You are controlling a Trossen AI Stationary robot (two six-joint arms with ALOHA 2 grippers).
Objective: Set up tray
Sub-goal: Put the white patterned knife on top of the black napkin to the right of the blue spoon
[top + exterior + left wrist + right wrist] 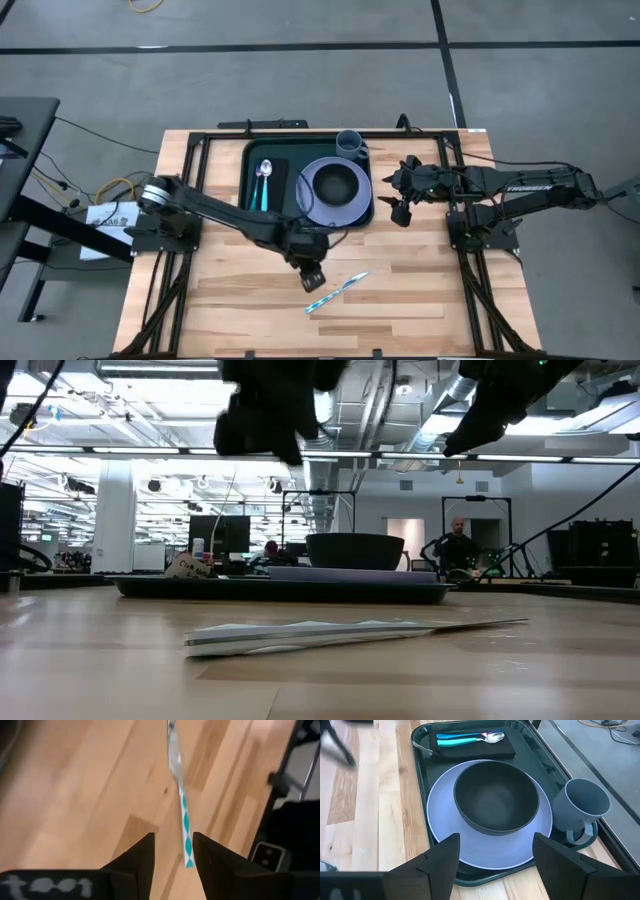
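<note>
Left gripper hovers over the bare worktop, fingers apart and empty, lined up just short of the knife — looks like the last piece to fetch. The tray sits at the worktop's far middle, already carrying plate, bowl, cup, and a spoon on the napkin. Right gripper waits beside the tray's right rim, fingers apart. Next move: drop, straddle the handle, pinch low. Plenty of open wood around the knife; the tray rim needs clearing on delivery.
</note>
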